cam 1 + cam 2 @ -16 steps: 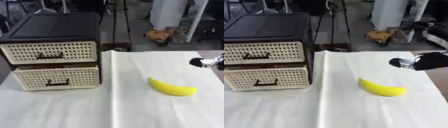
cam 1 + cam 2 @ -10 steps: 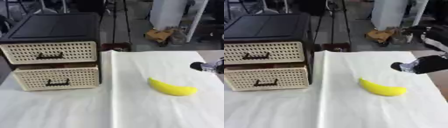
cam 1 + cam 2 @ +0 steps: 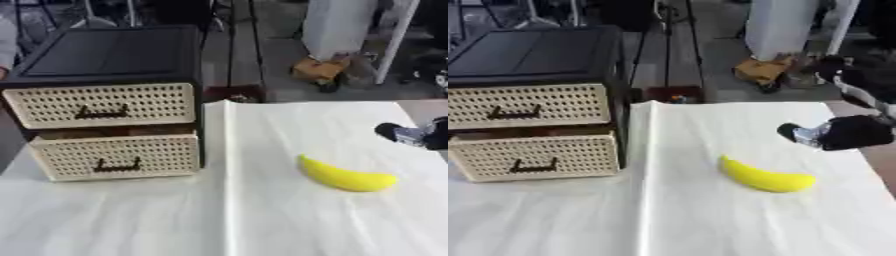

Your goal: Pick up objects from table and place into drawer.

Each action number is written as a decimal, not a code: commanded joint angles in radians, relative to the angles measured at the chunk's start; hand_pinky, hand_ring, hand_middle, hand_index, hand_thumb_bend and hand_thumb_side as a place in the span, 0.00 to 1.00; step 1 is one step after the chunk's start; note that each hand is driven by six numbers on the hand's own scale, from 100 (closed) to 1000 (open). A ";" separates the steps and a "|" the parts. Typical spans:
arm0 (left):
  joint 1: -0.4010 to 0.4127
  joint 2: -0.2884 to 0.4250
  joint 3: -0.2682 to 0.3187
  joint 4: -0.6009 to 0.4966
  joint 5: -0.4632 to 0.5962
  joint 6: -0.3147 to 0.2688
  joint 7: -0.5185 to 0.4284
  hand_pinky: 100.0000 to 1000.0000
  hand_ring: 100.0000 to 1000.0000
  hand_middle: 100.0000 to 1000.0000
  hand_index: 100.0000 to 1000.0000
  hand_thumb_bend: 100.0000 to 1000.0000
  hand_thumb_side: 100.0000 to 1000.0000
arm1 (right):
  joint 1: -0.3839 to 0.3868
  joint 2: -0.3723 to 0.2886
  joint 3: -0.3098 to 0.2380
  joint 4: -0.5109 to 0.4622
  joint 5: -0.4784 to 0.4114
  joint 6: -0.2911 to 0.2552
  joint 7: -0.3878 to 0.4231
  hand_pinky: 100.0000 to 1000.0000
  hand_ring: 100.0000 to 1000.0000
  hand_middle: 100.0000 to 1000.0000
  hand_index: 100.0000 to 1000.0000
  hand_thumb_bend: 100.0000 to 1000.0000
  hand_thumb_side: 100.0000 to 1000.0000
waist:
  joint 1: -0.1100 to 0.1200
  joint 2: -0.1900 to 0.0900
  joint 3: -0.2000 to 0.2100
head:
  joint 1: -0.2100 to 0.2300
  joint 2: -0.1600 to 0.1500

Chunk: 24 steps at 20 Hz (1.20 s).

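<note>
hovering beside the banana (image 3: 765, 177), right robot hand (image 3: 843, 133); finger state unclear, no readable writing.

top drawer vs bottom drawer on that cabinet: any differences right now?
The top drawer sits flush in the black cabinet; the bottom drawer is pulled slightly out, leaving a dark gap above its front. In the left eye view the top drawer's front also looks a bit wider than the bottom one's. Both share cream perforated fronts with dark handles.
</note>
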 commanded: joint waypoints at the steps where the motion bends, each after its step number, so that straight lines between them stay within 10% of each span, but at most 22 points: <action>1: -0.048 0.081 -0.023 -0.017 -0.050 0.035 -0.031 0.25 0.44 0.48 0.76 0.00 0.82 | -0.006 -0.016 0.001 -0.016 0.049 -0.005 -0.009 0.84 0.97 0.91 1.00 0.45 0.88 | 0.007 -0.027 0.002 | -0.006 0.014; 7: -0.049 0.206 -0.150 -0.017 -0.139 0.111 -0.121 0.16 0.25 0.36 0.85 0.00 0.98 | -0.022 -0.009 0.016 -0.016 0.056 -0.010 -0.012 0.84 0.96 0.91 0.99 0.44 0.88 | 0.020 -0.030 -0.022 | 0.006 0.022; 13: -0.038 0.262 -0.303 -0.017 -0.120 0.188 -0.278 0.00 0.03 0.18 0.87 0.00 0.91 | -0.034 -0.003 0.022 -0.016 0.048 -0.011 -0.007 0.83 0.96 0.90 0.98 0.43 0.89 | 0.027 -0.034 -0.037 | 0.001 0.020; 17: -0.111 0.242 -0.282 -0.017 -0.112 0.246 -0.661 0.00 0.00 0.07 0.87 0.00 0.82 | -0.026 -0.001 0.018 -0.016 0.048 -0.005 -0.009 0.83 0.96 0.90 0.98 0.43 0.90 | 0.027 -0.040 -0.031 | 0.002 0.034; 24: -0.117 0.225 -0.268 -0.017 -0.051 0.341 -0.753 0.00 0.00 0.00 0.82 0.00 0.62 | -0.032 0.007 0.020 -0.016 0.044 -0.002 -0.012 0.83 0.95 0.89 0.96 0.42 0.90 | 0.028 -0.040 -0.034 | 0.071 0.068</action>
